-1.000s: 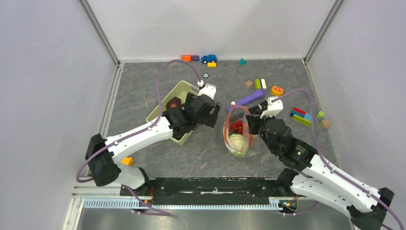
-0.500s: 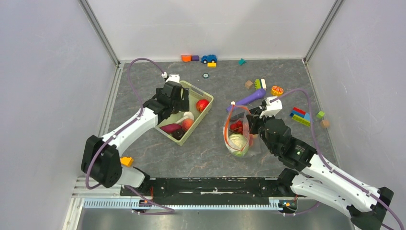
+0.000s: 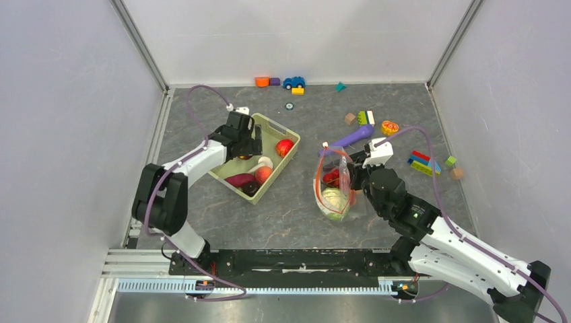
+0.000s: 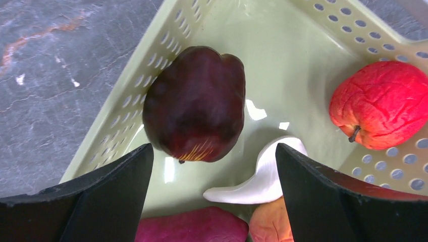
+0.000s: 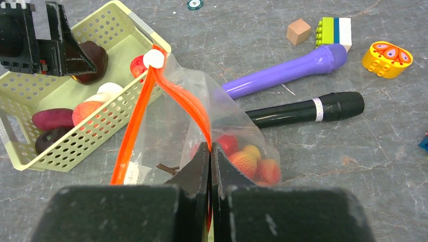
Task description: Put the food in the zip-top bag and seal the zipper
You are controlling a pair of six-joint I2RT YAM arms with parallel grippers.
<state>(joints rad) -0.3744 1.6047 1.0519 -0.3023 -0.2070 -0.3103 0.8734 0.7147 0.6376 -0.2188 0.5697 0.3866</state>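
From above, the left gripper (image 3: 244, 142) hangs over the far corner of the light-green basket (image 3: 286, 128), where most of the food waits. The right gripper (image 3: 355, 169) holds the zip-top bag (image 3: 337, 182) upright by its mouth, with a cabbage (image 3: 333, 200) already inside.

The left wrist view shows fingers spread wide on either side of a dark purple fruit (image 4: 194, 103), beside a red apple (image 4: 376, 106), apparently lining up a grasp.

The right wrist view shows jaws pressed together on the orange-red zipper (image 5: 134, 126), so the mouth gapes toward the basket.
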